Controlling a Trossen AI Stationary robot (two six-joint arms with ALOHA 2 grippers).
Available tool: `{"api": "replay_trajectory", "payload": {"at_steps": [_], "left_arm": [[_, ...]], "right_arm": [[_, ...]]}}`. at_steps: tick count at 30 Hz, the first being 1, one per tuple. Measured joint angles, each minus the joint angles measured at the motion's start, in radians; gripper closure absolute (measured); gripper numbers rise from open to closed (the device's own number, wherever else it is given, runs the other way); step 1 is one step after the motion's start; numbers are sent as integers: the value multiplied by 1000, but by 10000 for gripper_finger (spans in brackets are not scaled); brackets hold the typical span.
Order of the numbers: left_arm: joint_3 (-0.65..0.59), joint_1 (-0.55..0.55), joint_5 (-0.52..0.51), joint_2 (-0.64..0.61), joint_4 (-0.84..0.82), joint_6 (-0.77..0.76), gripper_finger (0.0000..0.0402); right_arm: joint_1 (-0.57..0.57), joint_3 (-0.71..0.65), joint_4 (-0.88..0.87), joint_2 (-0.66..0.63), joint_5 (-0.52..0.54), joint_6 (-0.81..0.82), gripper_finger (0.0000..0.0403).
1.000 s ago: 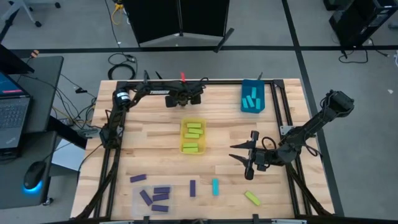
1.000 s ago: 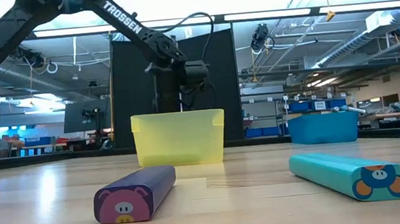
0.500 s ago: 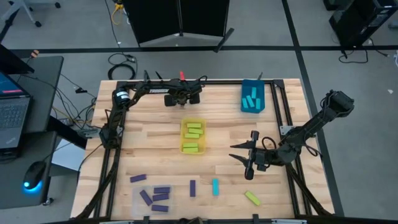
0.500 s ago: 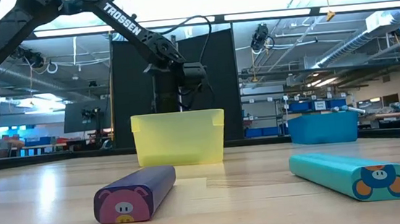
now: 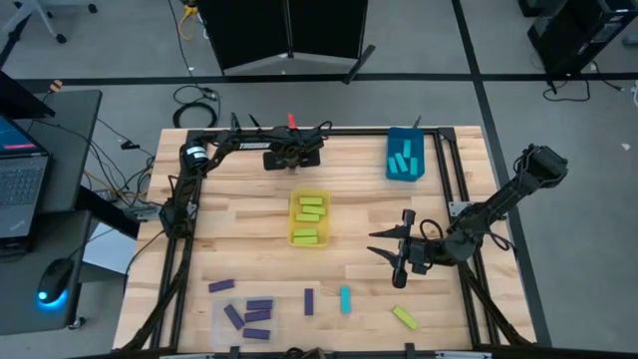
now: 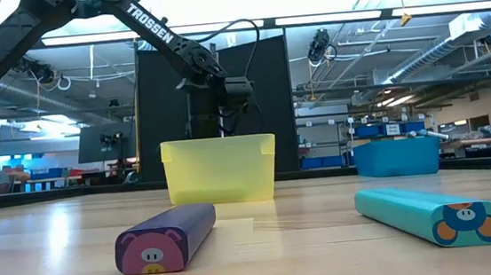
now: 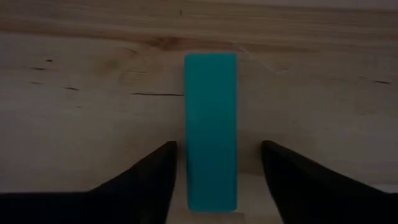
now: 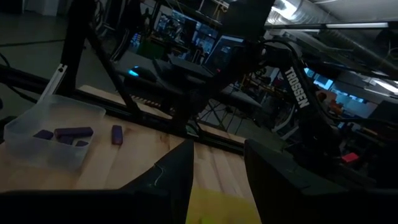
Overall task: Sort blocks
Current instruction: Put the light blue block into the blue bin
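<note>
Overhead, the left gripper (image 5: 311, 155) sits low at the far edge of the tabletop (image 5: 239, 214), just behind the yellow bin (image 5: 310, 218). Its wrist view shows a cyan block (image 7: 211, 130) lying flat on the wood between its two dark fingers (image 7: 149, 180), which stand apart on either side of the block with a sliver of wood visible at each side, so they straddle it without pinching it. The right gripper (image 5: 391, 251) hovers over the right half of the tabletop, near side, its fingers spread partway with nothing between them. Blocks are scattered across several places: yellow-green blocks (image 5: 311, 209) rest inside the yellow bin at the middle, cyan blocks (image 5: 403, 160) lie in the blue bin (image 5: 406, 176) at the far right corner, and purple blocks (image 5: 254, 314) sit in the clear bin (image 5: 221, 324) at the near left. Loose on the wood along the near edge are a purple block (image 5: 220, 286) just behind the clear bin, another purple block (image 5: 309, 301) standing beside a second cyan block (image 5: 346, 299), and a lone yellow-green block (image 5: 404, 317) farther right. From table height, the purple block shows a pig face on its end and the cyan one a round-eared animal face.
</note>
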Motion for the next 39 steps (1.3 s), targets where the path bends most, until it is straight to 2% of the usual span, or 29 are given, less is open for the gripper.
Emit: {"api": "replay_trajectory", "payload": {"at_steps": [5, 16, 39], "left_arm": [[0, 0, 0, 0, 1, 5, 216], [0, 0, 0, -1, 1, 19, 296], [24, -54, -76, 1, 70, 77, 297]], "right_arm": [[0, 0, 0, 0, 0, 0, 249], [0, 0, 0, 0, 0, 0, 249], [0, 0, 6, 0, 0, 0, 249]]}}
